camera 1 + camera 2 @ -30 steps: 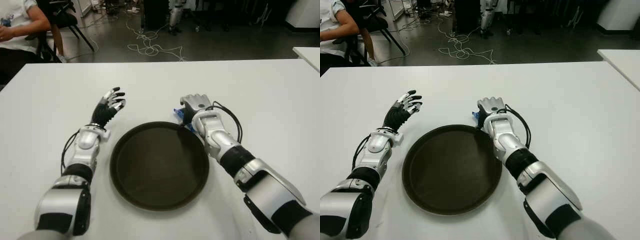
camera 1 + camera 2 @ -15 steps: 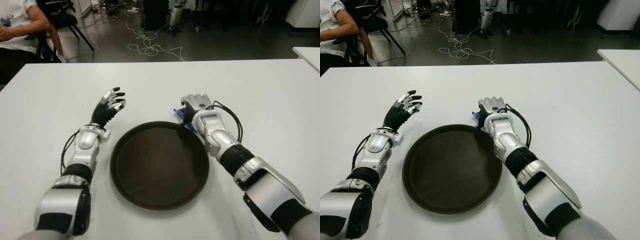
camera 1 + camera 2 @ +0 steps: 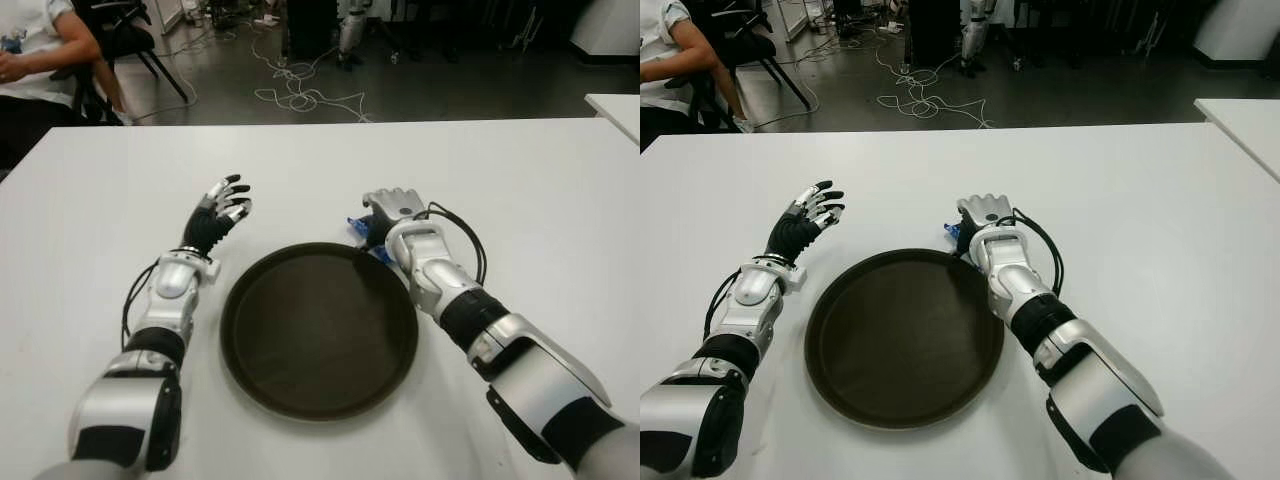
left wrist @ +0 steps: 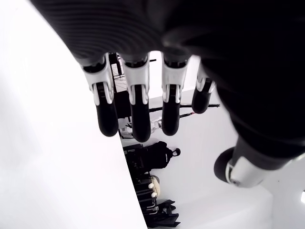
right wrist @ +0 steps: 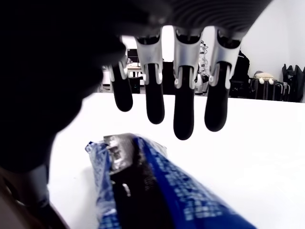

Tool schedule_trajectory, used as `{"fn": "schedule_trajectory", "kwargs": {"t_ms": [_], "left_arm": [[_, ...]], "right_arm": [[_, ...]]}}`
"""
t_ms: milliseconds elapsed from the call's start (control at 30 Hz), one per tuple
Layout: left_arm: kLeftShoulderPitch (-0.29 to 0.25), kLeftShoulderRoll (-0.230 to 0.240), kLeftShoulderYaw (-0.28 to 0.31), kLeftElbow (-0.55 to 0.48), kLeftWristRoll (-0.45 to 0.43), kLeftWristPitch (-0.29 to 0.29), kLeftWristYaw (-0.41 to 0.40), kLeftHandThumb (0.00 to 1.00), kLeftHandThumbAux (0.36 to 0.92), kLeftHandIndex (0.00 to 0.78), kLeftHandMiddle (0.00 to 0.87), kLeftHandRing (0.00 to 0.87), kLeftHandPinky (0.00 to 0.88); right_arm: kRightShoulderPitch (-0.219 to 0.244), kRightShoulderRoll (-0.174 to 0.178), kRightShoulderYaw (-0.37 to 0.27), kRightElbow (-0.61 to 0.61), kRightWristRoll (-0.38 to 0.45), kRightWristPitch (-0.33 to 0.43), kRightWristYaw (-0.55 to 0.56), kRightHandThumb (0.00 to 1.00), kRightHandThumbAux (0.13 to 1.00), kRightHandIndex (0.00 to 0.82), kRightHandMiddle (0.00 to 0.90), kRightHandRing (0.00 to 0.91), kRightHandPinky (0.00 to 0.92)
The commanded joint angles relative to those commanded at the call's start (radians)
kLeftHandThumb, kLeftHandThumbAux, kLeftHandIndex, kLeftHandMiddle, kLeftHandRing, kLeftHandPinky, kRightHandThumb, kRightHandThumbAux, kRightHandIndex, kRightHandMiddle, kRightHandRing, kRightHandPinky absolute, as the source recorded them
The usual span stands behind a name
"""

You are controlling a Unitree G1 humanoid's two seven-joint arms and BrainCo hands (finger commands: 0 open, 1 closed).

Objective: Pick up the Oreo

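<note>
Oreo (image 5: pixel 157 191) (blue wrapper, single pack) lying flat on the white table (image 3: pixel 520 190), just beyond the far right rim of the dark round tray (image 3: pixel 318 330), outside it. Right hand (image 3: pixel 392 210) directly over the pack, palm down; in the eye views only a sliver of blue (image 3: pixel 358 228) showing at its tray-side edge. From the right wrist view: fingers (image 5: pixel 184 114) hanging extended above the wrapper, clear gap under the tips, nothing gripped yet. Pack's long axis running roughly along the palm-to-fingertip line, near end under the palm, far end short of the fingertips. So no reach needed, just a drop and a curl (probably thumb closing in from the tray side, though thumb placement hard to read here). Wrapper likely to slide on a smooth top if squeezed off-centre.

Left hand (image 3: pixel 218 212) well off on the other side of the tray, raised, fingers spread, empty. Right clearly the nearer one.
</note>
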Motion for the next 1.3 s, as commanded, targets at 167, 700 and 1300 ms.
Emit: {"fn": "schedule_trajectory", "kwargs": {"t_ms": [167, 700, 1300], "left_arm": [[-0.003, 0.0, -0.002, 0.003, 0.006, 0.005, 0.008, 0.069, 0.611, 0.113, 0.202, 0.2, 0.218], [-0.006, 0.0, 0.0, 0.008, 0.001, -0.001, 0.0, 0.082, 0.615, 0.111, 0.207, 0.207, 0.229], [-0.002, 0.002, -0.003, 0.0, 0.006, -0.003, 0.004, 0.087, 0.641, 0.109, 0.205, 0.198, 0.225]], "right_arm": [[0.004, -0.013, -0.003, -0.019, 0.004, -0.007, -0.007, 0.0, 0.659, 0.272, 0.295, 0.363, 0.429], [0.1, -0.102, -0.052, -0.42, -0.005, 0.065, 0.095, 0.0, 0.697, 0.265, 0.291, 0.345, 0.417], [0.086, -0.097, -0.091, -0.343, 0.018, 0.043, 0.034, 0.0, 0.71, 0.274, 0.295, 0.348, 0.423]]}}
